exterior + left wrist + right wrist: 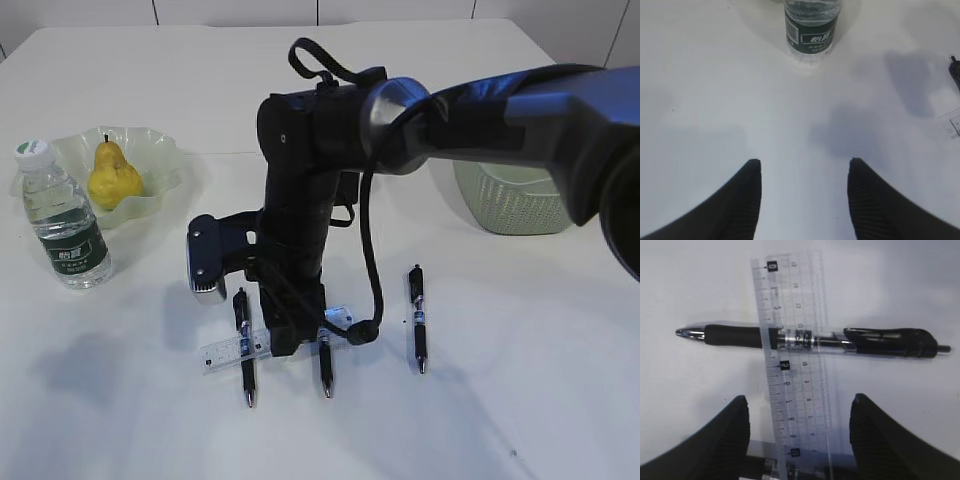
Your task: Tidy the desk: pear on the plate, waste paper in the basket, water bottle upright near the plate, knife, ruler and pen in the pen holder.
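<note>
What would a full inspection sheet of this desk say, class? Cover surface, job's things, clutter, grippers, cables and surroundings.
Surface: white table, shadowed.
Job's things: pear on plate; water bottle upright beside it; ruler lying across two pens; one more pen; basket behind the arm.
Clutter: nothing seen.
Grippers: left gripper open, empty; right gripper open, straddling the ruler.
Cables: black cable looping down the right arm.
Surroundings: tiled wall.
</note>
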